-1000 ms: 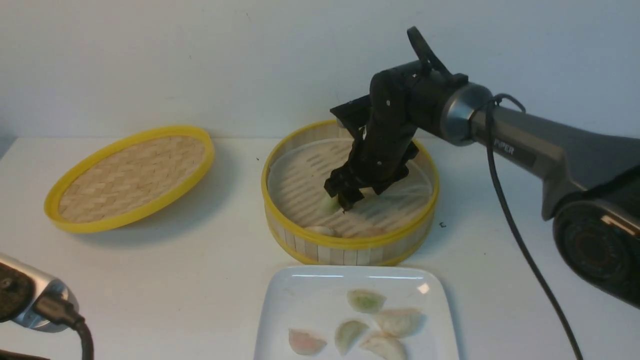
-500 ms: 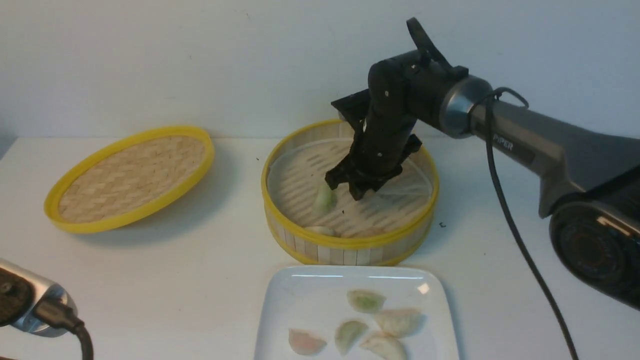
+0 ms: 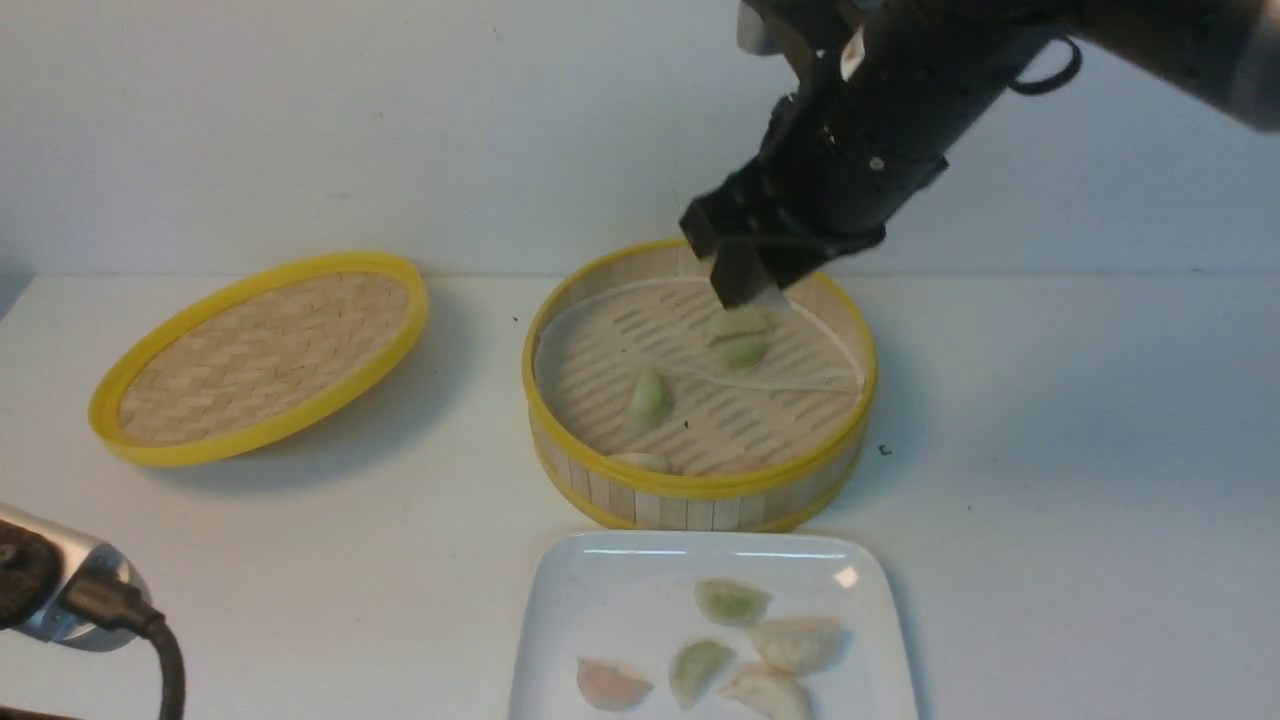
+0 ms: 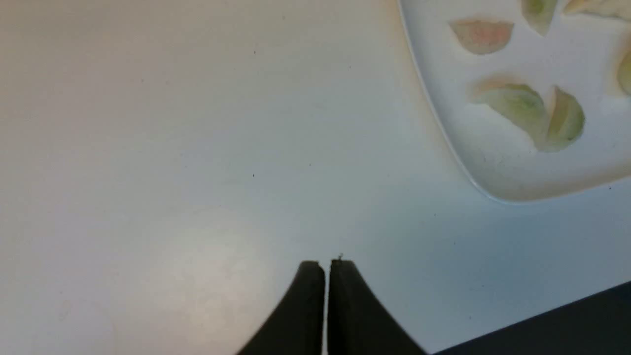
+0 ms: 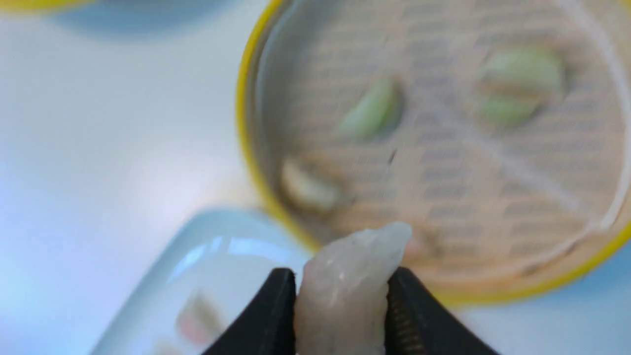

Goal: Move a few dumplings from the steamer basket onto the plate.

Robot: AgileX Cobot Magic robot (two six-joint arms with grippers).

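My right gripper (image 5: 340, 278) is shut on a cream-white dumpling (image 5: 347, 286), which sticks out past the fingertips. In the front view this gripper (image 3: 745, 280) hangs above the far side of the steamer basket (image 3: 700, 487), and the fingers mostly hide the held dumpling. Inside the basket lie a green dumpling (image 3: 648, 397), a pair of pale green ones (image 3: 740, 338) and a white one (image 3: 640, 461) by the near wall. Several dumplings (image 3: 733, 601) lie on the white plate (image 3: 610, 600) in front of the basket. My left gripper (image 4: 325, 264) is shut and empty over bare table beside the plate (image 4: 493, 162).
The shallow woven lid (image 3: 260, 350) with a yellow rim leans on the table to the left of the basket. The left arm's wrist and cable (image 3: 70, 600) sit at the near left corner. A white wall stands behind the table.
My right gripper closed on the cream-white dumpling down in the basket and rose with it to above the far rim. The green dumplings beneath it came into view. The left arm stayed put.
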